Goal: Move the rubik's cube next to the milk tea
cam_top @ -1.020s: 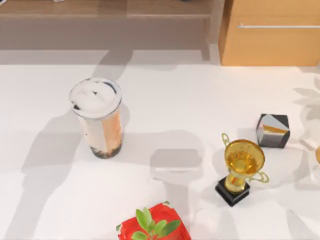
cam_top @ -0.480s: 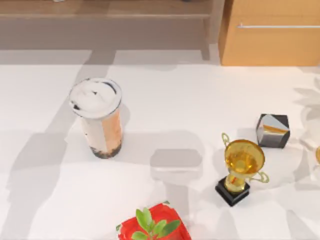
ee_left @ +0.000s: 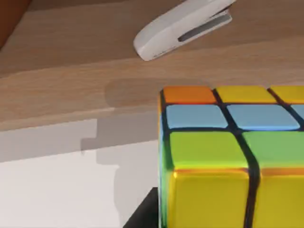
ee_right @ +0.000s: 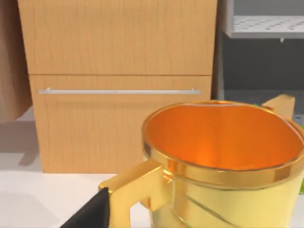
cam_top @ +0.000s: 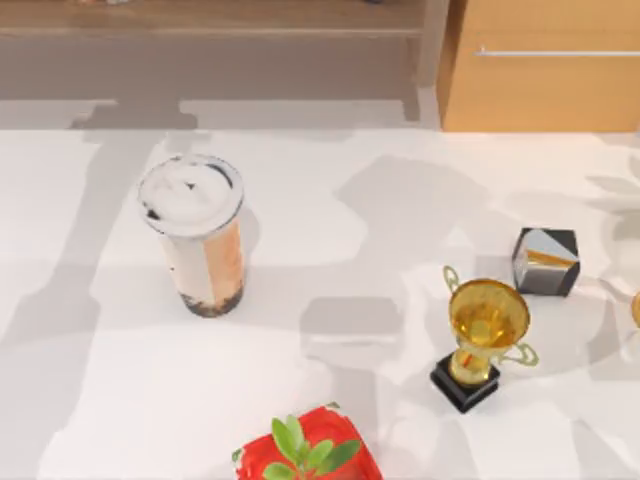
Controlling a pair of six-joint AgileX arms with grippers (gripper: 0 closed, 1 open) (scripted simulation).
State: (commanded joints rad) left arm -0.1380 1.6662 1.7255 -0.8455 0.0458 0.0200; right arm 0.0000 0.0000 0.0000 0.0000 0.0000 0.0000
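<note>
Your left gripper [ee_left: 144, 214] appears as a dark wedge at the lower edge of its wrist view, just beside the rubik's cube [ee_left: 228, 156], which sits very close to that camera. You cannot tell from here whether it touches the cube. Your right gripper [ee_right: 89, 213] appears as a dark sliver low in its own wrist view, close against the handle of the gold cup [ee_right: 223, 156], with that wrist held roughly level.

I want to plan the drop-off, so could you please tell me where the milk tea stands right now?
In the top view the milk tea stands upright on the left half of the white table, well left of the gold trophy and up-left of the red plant pot.
</note>
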